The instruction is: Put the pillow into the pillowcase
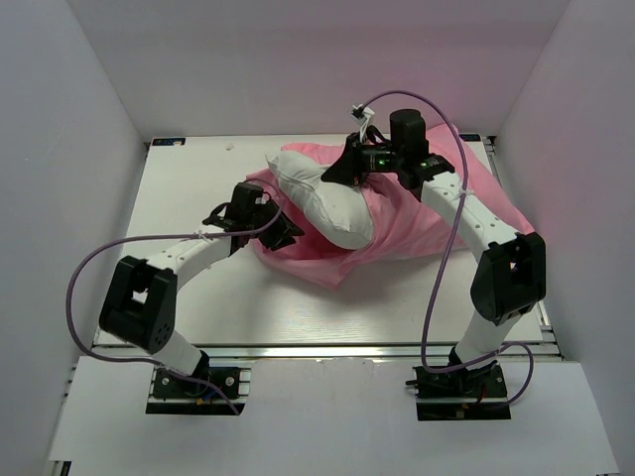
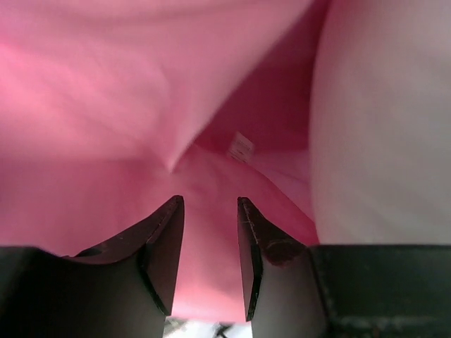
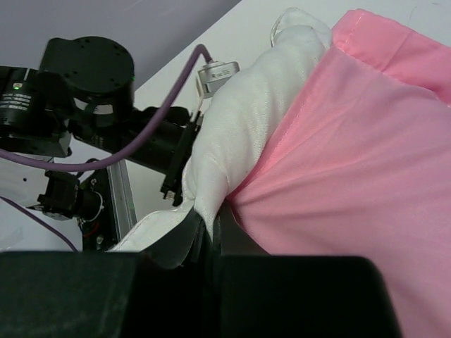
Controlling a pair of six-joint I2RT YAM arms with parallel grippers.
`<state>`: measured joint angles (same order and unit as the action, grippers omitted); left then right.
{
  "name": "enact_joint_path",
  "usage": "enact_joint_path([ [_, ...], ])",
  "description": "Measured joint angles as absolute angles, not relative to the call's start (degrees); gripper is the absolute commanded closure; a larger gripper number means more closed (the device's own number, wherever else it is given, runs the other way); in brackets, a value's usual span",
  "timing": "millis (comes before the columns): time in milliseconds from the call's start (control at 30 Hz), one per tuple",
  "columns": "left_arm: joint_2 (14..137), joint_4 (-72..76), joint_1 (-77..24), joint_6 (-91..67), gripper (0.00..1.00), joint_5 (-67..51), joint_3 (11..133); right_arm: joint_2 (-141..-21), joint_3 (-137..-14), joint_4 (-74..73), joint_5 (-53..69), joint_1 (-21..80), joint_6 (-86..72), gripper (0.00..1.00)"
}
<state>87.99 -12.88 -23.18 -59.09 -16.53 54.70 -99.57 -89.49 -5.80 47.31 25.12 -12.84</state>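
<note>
Jaws of the right gripper (image 3: 209,227) press together on a pinched edge of the pillow (image 3: 246,127). Its white cloth rises from the grip toward 1 o'clock in the wrist view, and the pillowcase (image 3: 352,162) lies against it at 3 o'clock. Jaws of the left gripper (image 2: 210,200) stand apart, with pink satin showing through the gap. In that view the pillow bulges at 3 o'clock and a small white label (image 2: 241,146) sits at 12 o'clock in the pink fold. From above, the pillow lies on the pillowcase near the middle of the table (image 1: 189,178). Its far end points to 10 o'clock and its near end points to 5 o'clock. The left gripper sits at its 8 o'clock side, at the pink edge.
</note>
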Motion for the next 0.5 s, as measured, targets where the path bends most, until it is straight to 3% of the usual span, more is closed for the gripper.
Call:
enact_joint_path([
  [300, 95.72, -16.78, -25.85, -54.39, 0.55, -10.83, 60.38, -99.57, -89.32, -5.78, 47.83, 25.06, -13.47, 1.0],
  [500, 98.04, -18.11, -26.02, -52.38, 0.69, -8.45, 61.28, -99.33, -89.3, -5.78, 48.14, 24.62, -13.89, 1.0],
])
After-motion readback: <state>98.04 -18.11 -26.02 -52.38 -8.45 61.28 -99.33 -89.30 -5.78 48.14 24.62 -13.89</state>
